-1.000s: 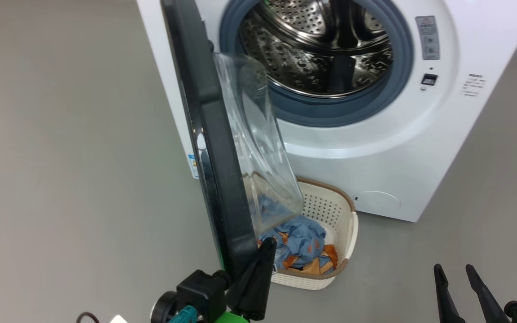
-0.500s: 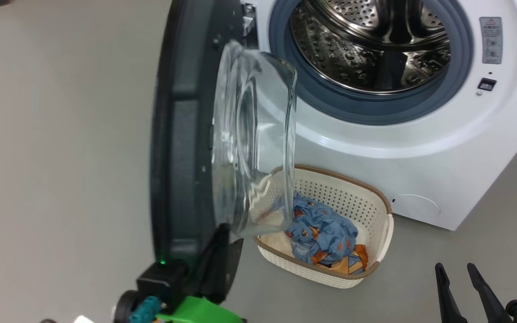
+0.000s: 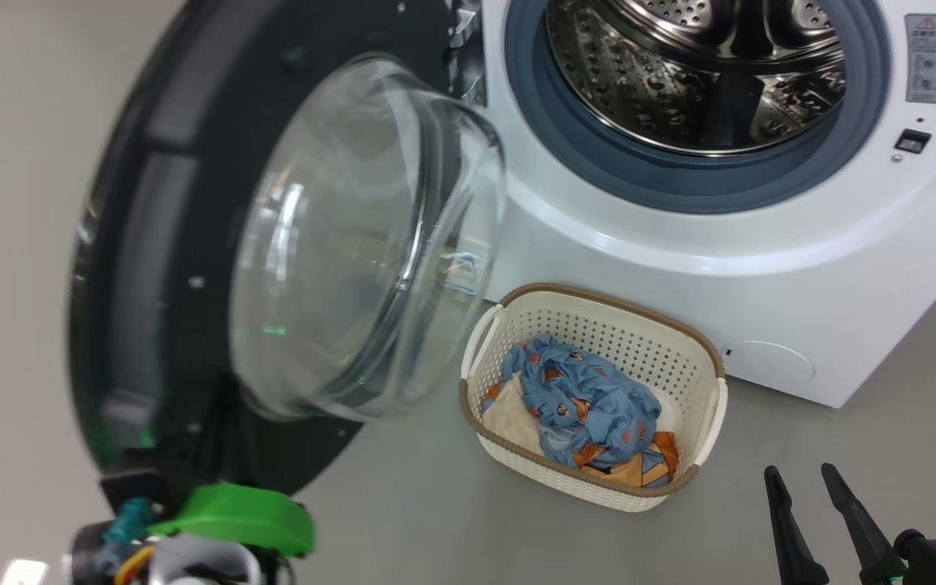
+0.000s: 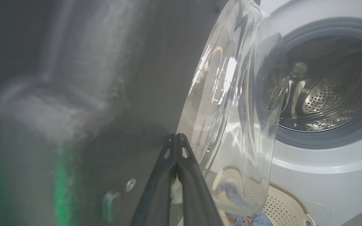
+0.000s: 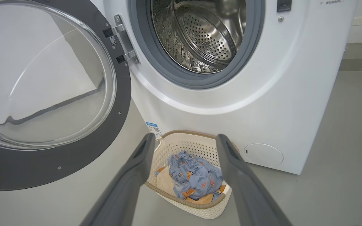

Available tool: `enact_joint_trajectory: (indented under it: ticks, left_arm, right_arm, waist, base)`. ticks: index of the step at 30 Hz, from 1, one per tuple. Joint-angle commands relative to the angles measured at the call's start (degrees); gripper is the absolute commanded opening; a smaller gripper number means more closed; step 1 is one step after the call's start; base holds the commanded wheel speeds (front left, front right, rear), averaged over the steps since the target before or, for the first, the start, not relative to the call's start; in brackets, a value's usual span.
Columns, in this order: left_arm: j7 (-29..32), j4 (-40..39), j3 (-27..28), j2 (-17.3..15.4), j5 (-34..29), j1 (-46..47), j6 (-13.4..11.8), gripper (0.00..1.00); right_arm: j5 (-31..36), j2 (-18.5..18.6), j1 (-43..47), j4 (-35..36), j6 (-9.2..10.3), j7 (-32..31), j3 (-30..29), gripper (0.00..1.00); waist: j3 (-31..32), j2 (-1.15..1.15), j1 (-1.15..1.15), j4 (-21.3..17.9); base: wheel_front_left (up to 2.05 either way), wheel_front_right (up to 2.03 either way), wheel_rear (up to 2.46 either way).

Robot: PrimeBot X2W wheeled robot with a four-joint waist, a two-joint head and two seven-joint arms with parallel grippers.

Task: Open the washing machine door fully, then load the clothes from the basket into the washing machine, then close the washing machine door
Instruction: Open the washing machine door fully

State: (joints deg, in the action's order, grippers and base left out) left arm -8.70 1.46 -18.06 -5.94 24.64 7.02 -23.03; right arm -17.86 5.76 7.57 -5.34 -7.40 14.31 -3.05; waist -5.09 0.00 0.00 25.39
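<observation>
Door [image 3: 151, 244] looks swung well out to the left of the washer [image 3: 639, 268]. Its inner face and glass bowl [image 3: 354, 244] are turned toward the robot, and the drum [image 3: 704, 81] is wide open to reach. I can't say for sure it's at its full stop, but it looks close.

The bit that matters for the next move is the basket [image 3: 565, 479]. It sits on the floor just in front of the washer, below the drum opening, with its long side running roughly along the washer's front. The clothes [image 3: 586, 402] are bunched in the middle, blue piece on top and cream and orange underneath.

The right gripper [image 3: 799, 473] is clearly the nearer one. In the head view the basket lies ahead of it and a little to the left. In the right wrist view the pile sits almost dead between its fingers [image 5: 143, 150], further out and lower down. Its fingers are spread wide and hold nothing, touching nothing.

The left gripper [image 4: 176, 138] is over at the door, fingers pinched together with nothing between them. The tips look to be against the door's dark inner face, right beside the glass rim — that view is smeary, so I wouldn't swear to contact.

My guess is the door step is about done — the right arm goes down and forward for the blue piece.
</observation>
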Motion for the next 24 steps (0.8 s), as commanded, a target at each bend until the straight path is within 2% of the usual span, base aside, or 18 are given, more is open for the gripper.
enact_joint_trajectory:
  ticks: [1, 12, 24]
  left_arm:
    - [-0.89, 0.26, 4.11, -2.35, 0.43, 3.05, -1.23, 0.00]
    - [-5.78, 18.27, 15.78, -8.53, 2.84, 11.81, 0.18, 0.00]
    - [-6.29, 27.38, 25.37, -11.84, -0.28, 18.68, 1.45, 0.00]
  right_arm:
    - [-0.24, 0.75, -1.48, 1.14, -0.09, 0.69, 1.69, 1.00]
    - [-0.71, 1.16, -1.46, 0.69, -0.09, 0.69, 2.60, 1.00]
    - [-1.55, 3.01, -3.04, 0.90, -0.09, 0.69, 3.47, 1.00]
  waist:
    - [0.48, 0.00, 0.00, -0.99]
    - [-0.75, 0.00, 0.00, -6.95]
    - [-4.20, 0.00, 0.00, -11.63]
  base:
    - [0.00, 0.00, 0.00]
    - [0.00, 0.00, 0.00]
    - [0.00, 0.00, 0.00]
